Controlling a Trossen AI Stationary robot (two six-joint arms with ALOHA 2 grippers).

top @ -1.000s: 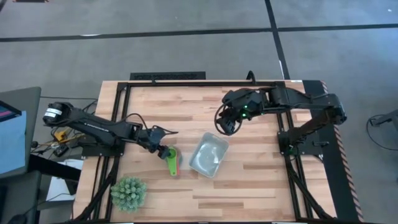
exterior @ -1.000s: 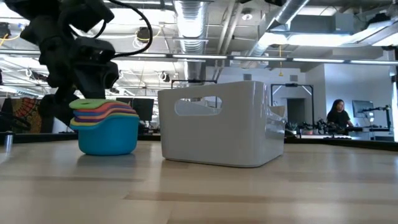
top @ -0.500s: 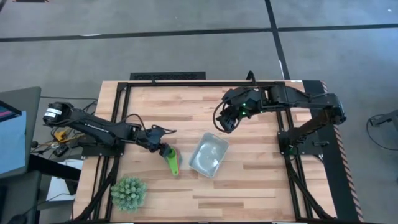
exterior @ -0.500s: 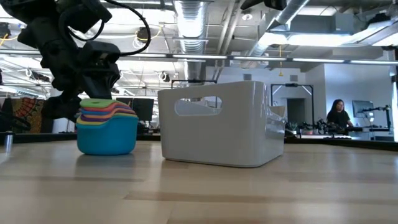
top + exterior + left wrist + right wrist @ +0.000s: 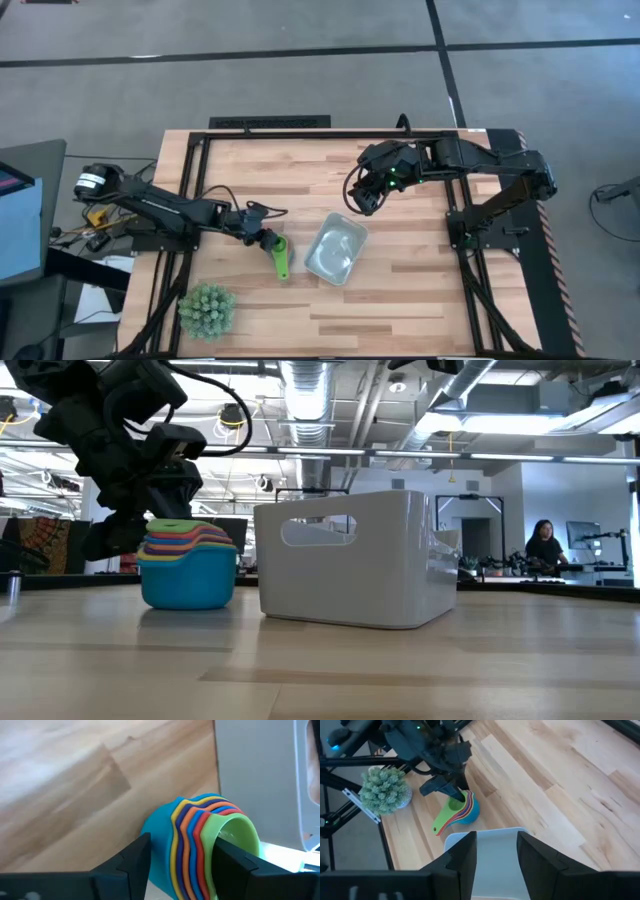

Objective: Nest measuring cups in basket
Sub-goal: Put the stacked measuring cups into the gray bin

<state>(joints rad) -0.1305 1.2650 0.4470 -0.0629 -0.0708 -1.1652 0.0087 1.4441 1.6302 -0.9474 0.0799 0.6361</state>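
Note:
The measuring cups (image 5: 280,256) are nested in one stack, teal outermost and green on top. The stack stands on its bottom on the table, just left of the pale grey basket (image 5: 336,250), with its handles toward the near edge. It also shows in the low view (image 5: 190,565). My left gripper (image 5: 266,241) is shut on the stack's bowls (image 5: 200,845). My right gripper (image 5: 361,203) hangs open and empty over the basket's far corner. The basket shows between its fingers in the right wrist view (image 5: 495,852). My left gripper pinches the stack's bowls between its two fingers. One finger (image 5: 135,862) is on the teal outer wall (image 5: 157,837) and the other (image 5: 232,862) is by the green cup's rim (image 5: 220,827). The fingers slant down from the table's left. The stack stands upright on the table.
A spiky green plant ball (image 5: 207,310) sits near the table's near left corner. Bare wood lies right of the basket and along the near edge. A person (image 5: 545,545) stands far off in the room behind.
My left gripper has moved toward the table's right, toward the basket. The cup stack has slid with it along the table, upright, and now stands closer to the basket's left wall.

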